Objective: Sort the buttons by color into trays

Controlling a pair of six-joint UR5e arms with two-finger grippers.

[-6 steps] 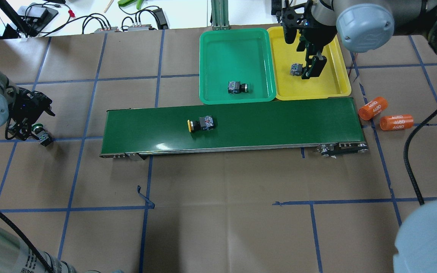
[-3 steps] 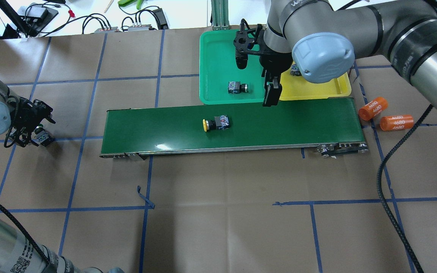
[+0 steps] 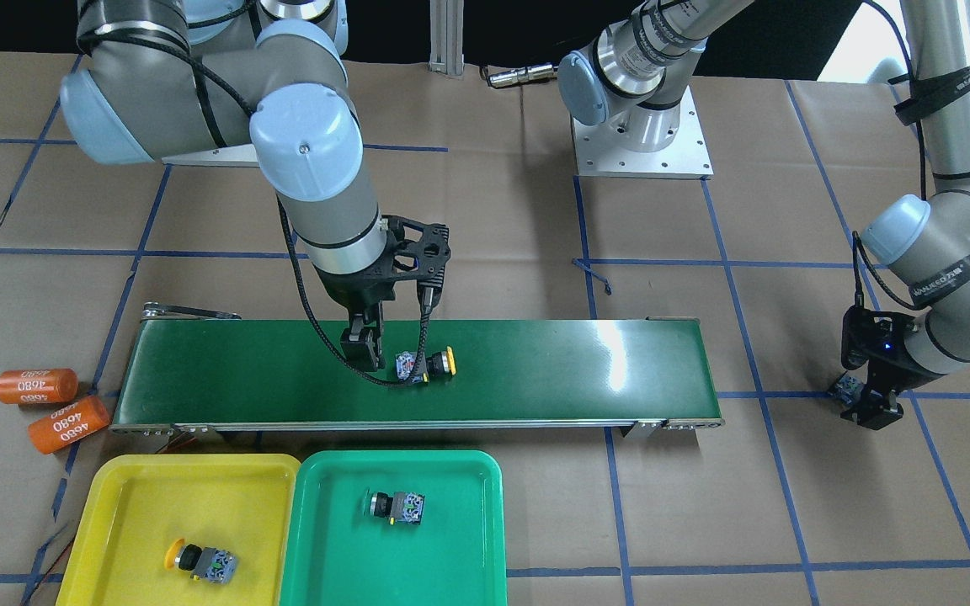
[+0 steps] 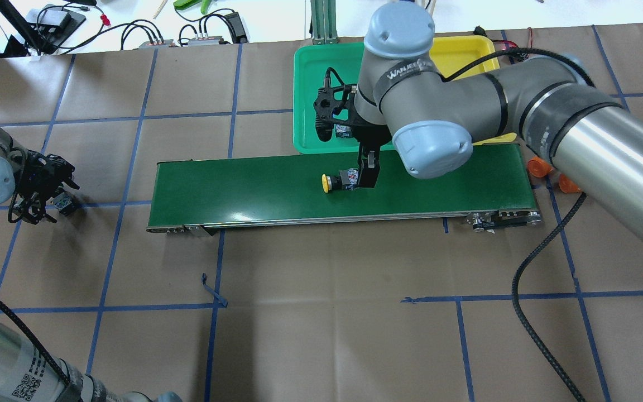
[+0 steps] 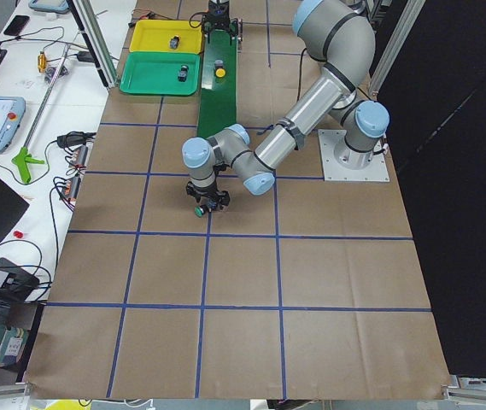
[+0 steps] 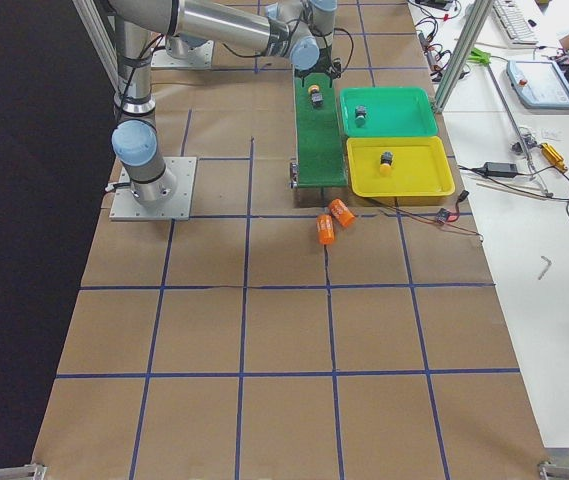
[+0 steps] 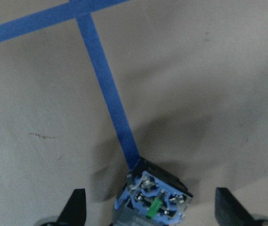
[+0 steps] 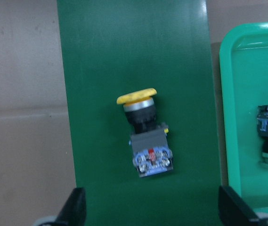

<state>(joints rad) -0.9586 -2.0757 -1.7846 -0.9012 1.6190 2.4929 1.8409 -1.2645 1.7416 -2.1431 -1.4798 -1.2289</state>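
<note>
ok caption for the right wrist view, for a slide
Open right gripper above a yellow-capped button lying on the conveyor belt, green tray alongside.

Glossy plastic green tray (image 3: 451,547) rests on matt paper (image 3: 788,505).

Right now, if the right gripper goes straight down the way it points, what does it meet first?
Likely the yellow-capped button on the conveyor belt; the open right gripper hovers over its block end. Depth is unclear, so it may meet belt instead.

Long dark green conveyor belt (image 4: 243,184) on brown-papered table (image 4: 327,335) gridded with blue tape; two orange 4680 cylinders (image 3: 36,385) side by side just off belt's end.
</note>
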